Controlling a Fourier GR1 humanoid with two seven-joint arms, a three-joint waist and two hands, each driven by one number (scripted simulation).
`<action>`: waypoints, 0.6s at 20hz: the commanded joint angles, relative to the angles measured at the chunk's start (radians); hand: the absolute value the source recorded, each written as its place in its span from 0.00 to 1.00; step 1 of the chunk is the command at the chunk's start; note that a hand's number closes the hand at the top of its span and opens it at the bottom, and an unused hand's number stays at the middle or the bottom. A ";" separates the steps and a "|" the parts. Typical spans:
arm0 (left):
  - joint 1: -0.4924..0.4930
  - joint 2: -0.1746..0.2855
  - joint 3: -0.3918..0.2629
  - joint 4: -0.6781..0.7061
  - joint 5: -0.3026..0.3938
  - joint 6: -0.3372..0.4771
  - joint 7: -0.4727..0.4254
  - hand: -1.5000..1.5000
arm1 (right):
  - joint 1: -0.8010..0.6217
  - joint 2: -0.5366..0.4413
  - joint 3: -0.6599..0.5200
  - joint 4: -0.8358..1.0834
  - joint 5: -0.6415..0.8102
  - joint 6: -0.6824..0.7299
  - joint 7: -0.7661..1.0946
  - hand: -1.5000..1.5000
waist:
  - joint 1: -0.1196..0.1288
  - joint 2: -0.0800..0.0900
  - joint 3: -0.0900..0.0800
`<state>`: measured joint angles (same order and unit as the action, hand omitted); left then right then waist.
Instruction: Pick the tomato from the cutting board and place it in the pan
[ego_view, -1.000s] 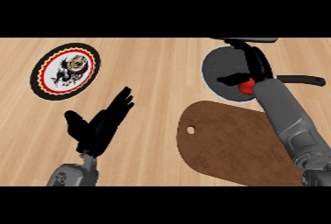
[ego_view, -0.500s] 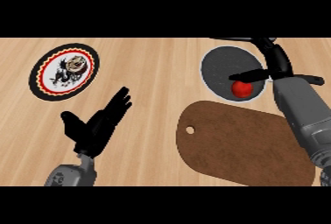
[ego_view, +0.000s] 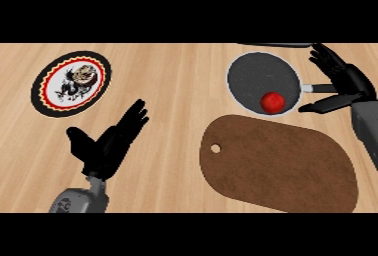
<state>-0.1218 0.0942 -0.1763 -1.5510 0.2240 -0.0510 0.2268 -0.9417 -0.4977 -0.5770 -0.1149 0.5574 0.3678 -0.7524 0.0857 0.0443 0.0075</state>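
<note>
Head view: the tomato (ego_view: 272, 101) lies inside the pan (ego_view: 255, 75), near its rim at 5 o'clock. The right hand (ego_view: 343, 85) hangs at the pan's 3 o'clock, fingers spread and holding nothing. The cutting board (ego_view: 277, 162) lies at the pan's 6 o'clock on the bench (ego_view: 170, 75). The left hand (ego_view: 111, 142) rests open at 7 o'clock, with a patterned plate (ego_view: 71, 84) at 10 o'clock.

patterned round plate (ego_view: 72, 84), wooden counter (ego_view: 177, 70)

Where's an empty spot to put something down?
The cutting board is bare. There is open counter between the plate and the pan, and more between the left hand and the board. It's crowded at the pan, with the tomato inside and the right hand beside it.
</note>
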 joint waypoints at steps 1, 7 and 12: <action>0.022 0.006 -0.005 -0.014 0.009 -0.018 0.001 0.50 | 0.047 -0.042 0.006 0.003 0.000 0.130 -0.076 0.00 | 0.002 -0.003 0.000; 0.030 -0.010 -0.009 -0.029 -0.004 0.011 0.010 0.50 | 0.072 -0.094 0.029 -0.019 0.013 0.184 -0.100 0.00 | 0.002 -0.006 0.001; 0.006 0.026 0.025 -0.019 0.021 -0.013 0.049 0.50 | 0.087 -0.125 0.046 -0.030 0.017 0.232 -0.118 0.00 | -0.009 -0.009 0.001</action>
<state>-0.1169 0.1020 -0.1620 -1.5591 0.2297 -0.0531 0.2417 -0.8833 -0.5953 -0.5417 -0.1440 0.5699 0.4642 -0.7592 0.0797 0.0384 0.0082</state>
